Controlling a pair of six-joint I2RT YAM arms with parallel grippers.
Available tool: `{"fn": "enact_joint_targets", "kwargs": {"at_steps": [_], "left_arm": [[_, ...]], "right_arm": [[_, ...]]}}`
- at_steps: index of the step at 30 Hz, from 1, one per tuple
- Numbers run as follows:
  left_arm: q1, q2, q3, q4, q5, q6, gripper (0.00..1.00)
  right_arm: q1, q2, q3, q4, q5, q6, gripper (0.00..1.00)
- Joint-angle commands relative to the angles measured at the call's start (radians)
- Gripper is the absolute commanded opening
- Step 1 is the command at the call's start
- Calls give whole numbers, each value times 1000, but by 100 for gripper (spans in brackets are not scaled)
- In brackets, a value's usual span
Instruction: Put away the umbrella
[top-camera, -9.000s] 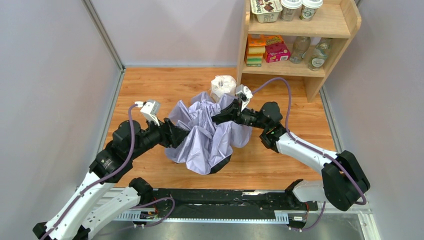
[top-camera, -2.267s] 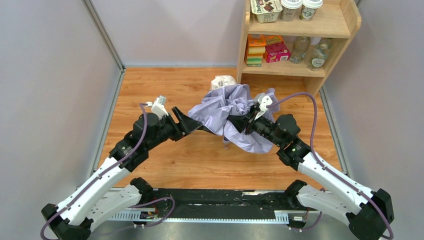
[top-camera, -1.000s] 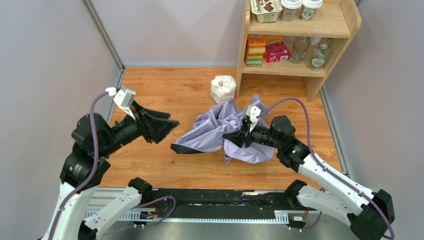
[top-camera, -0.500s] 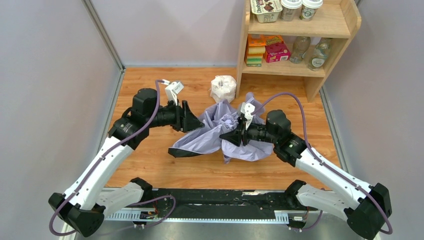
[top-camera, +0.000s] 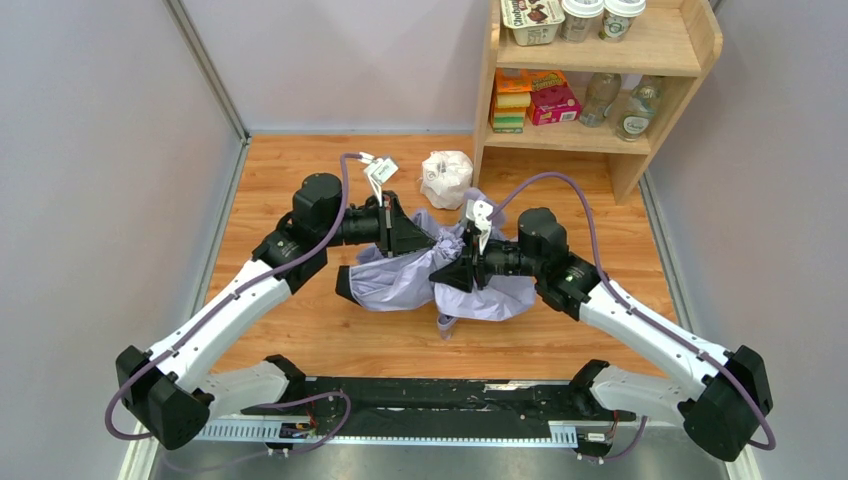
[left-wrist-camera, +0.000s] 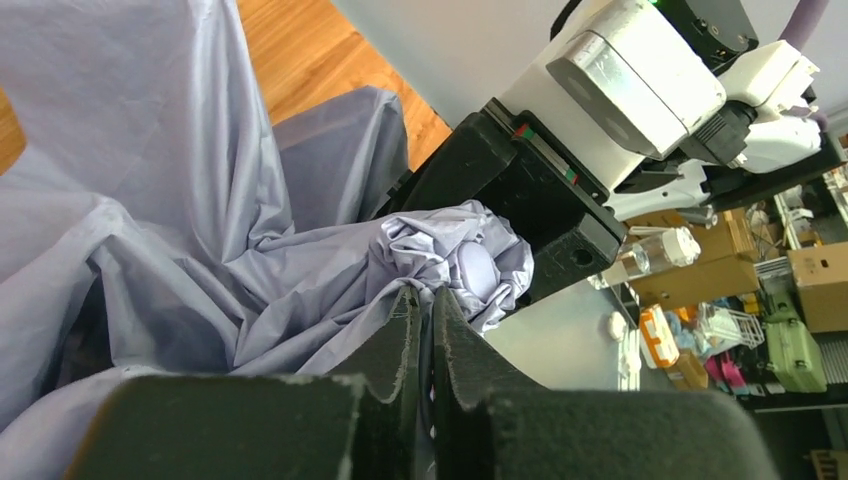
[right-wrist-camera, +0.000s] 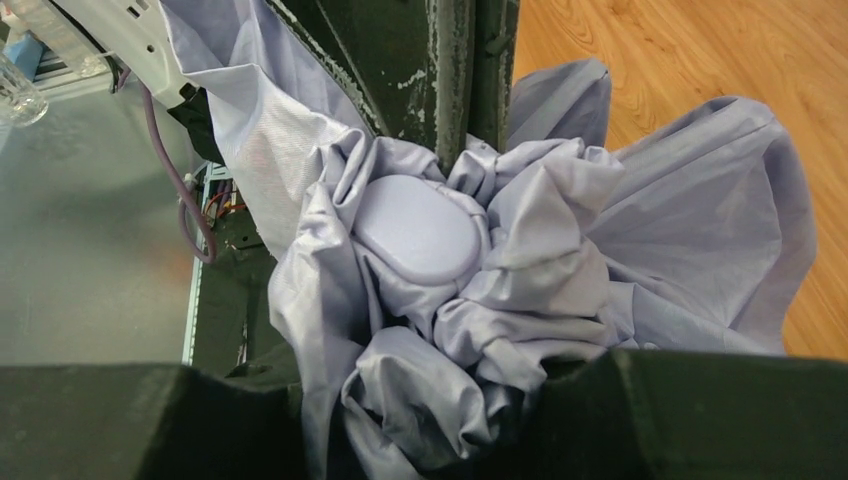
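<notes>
The umbrella is held crumpled above the wooden floor, its lavender canopy bunched and a black underside edge showing at the left. My right gripper reaches in from the right. In the right wrist view its jaws stand apart, shut on a thick wad of canopy just below a rounded lavender end piece. My left gripper comes in from the left. Its fingers are pressed almost together at the folds, with a thin dark strip between them.
A white plastic-wrapped lump sits behind the umbrella by the foot of the wooden shelf, which holds boxes, bottles and tubs. Grey walls close in the left and right sides. The arms' mounting rail runs along the near edge.
My left arm moved in from the left to the middle of the canopy and its wide jaws closed. The right gripper, still holding the bunch, drifted slightly, and the canopy gathered tighter.
</notes>
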Motion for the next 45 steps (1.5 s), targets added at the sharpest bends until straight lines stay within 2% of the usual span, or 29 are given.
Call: {"fn": "enact_joint_targets", "kwargs": {"at_steps": [1, 2, 3, 5, 6, 10, 12, 14, 15, 18, 23, 25, 26, 28, 29, 32, 39, 41, 43, 45], "left_arm": [[-43, -23, 45, -71, -64, 43, 15], [-43, -43, 67, -136, -109, 77, 28], [-41, -57, 100, -221, -214, 115, 35], [-40, -100, 150, -309, -363, 145, 64], [-38, -121, 167, -332, -415, 152, 73], [-38, -177, 276, -499, -650, 151, 74], [-38, -197, 300, -596, -799, 113, 73], [-38, -215, 308, -719, -876, 44, 70], [-38, -230, 311, -804, -893, 27, 67], [-38, -272, 273, -903, -931, -83, 67], [-38, -275, 207, -928, -907, -271, 79], [-38, -243, 214, -937, -936, -305, 79], [-35, -228, 225, -935, -953, -323, 72], [-26, -188, 227, -928, -970, -348, 72], [-16, -163, 221, -925, -956, -366, 72], [49, -111, 190, -838, -861, -368, 61], [92, -39, 107, -718, -775, -384, 60], [90, -17, 101, -715, -758, -387, 55], [90, -1, 93, -712, -731, -392, 40], [92, 9, 86, -714, -709, -392, 28]], "right_arm": [[13, 4, 93, 76, 32, 15, 0], [13, 1, 105, 42, 70, 3, 0], [14, -2, 113, 1, 107, -12, 0], [13, -3, 140, -103, 160, -52, 0], [13, -6, 146, -132, 180, -61, 0], [13, -40, 133, -160, 292, -58, 0], [13, -54, 128, -163, 361, -46, 0], [14, -60, 123, -168, 412, -51, 0], [13, -59, 125, -171, 452, -55, 0], [17, -52, 137, -197, 518, -77, 0], [24, -45, 145, -193, 547, -123, 0], [27, -36, 154, -205, 562, -139, 0], [30, -36, 157, -212, 567, -146, 0], [30, -42, 157, -210, 566, -153, 0], [31, -46, 154, -208, 558, -155, 0], [40, -54, 148, -202, 558, -159, 0], [70, -49, 148, -211, 579, -175, 0], [79, -48, 149, -220, 593, -182, 0], [83, -46, 153, -220, 604, -184, 0], [83, -45, 151, -220, 610, -184, 0]]}}
